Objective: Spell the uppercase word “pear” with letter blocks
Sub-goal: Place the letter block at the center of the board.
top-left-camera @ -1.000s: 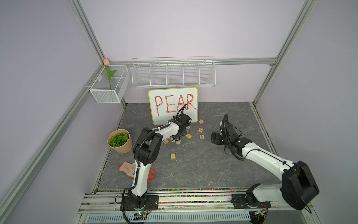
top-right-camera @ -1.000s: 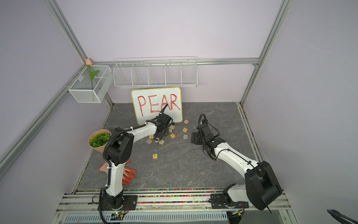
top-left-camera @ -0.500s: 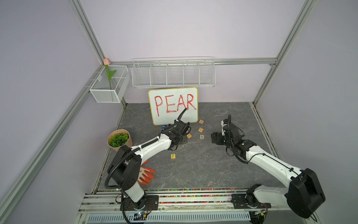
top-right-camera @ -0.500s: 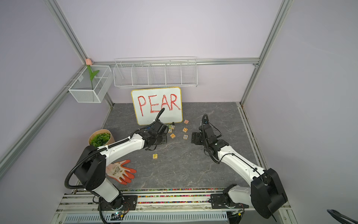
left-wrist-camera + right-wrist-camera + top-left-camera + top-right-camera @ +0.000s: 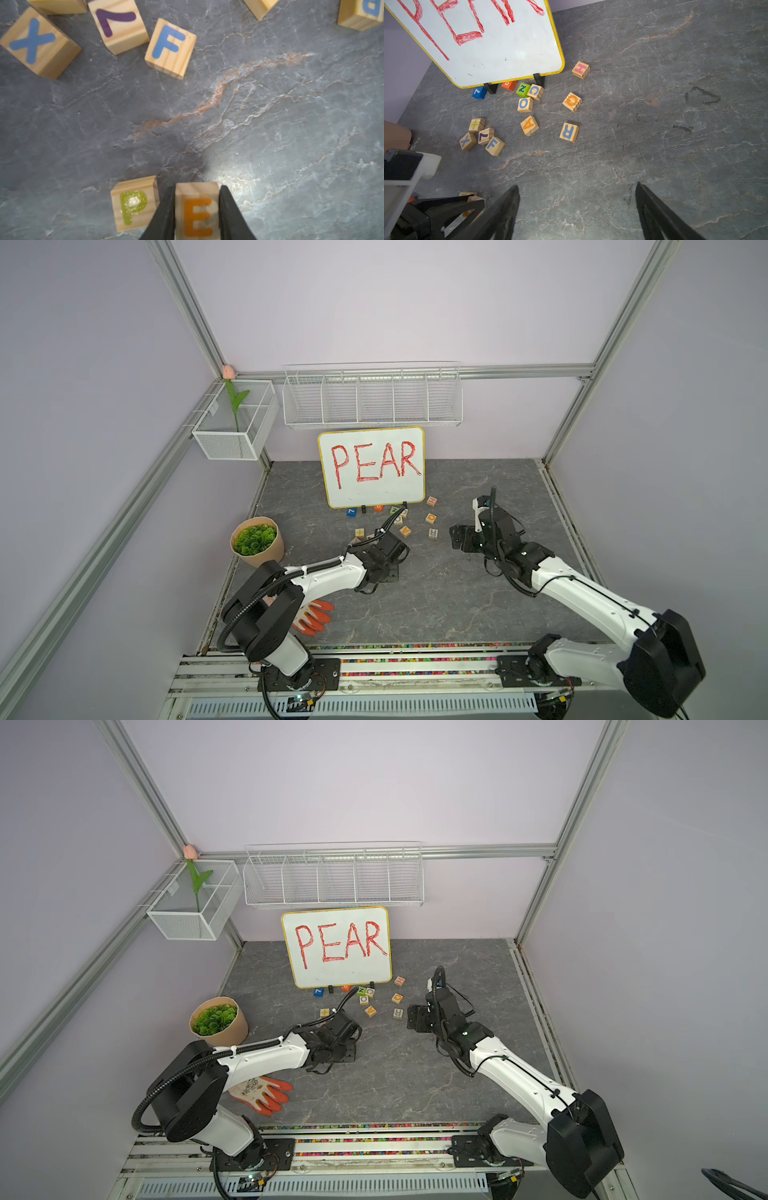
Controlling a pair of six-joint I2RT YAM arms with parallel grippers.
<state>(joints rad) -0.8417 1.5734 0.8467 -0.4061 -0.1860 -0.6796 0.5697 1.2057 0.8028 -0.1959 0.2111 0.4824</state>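
My left gripper (image 5: 197, 188) pinches the E block (image 5: 197, 216) by two flat sides, with the P block (image 5: 133, 205) just beside it. Right gripper (image 5: 577, 187) wide open, empty. In a top view the A block (image 5: 405, 531) sits at 1 o'clock from the left gripper and the R block (image 5: 433, 533) at 2. Light, stiff wood, probably slick, so grab opposite faces, centred.

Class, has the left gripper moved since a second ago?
Yes: left gripper, shut on the E block, has drawn away from the whiteboard toward the front rail.

E block (image 5: 197, 209) now beside P block (image 5: 133, 205)
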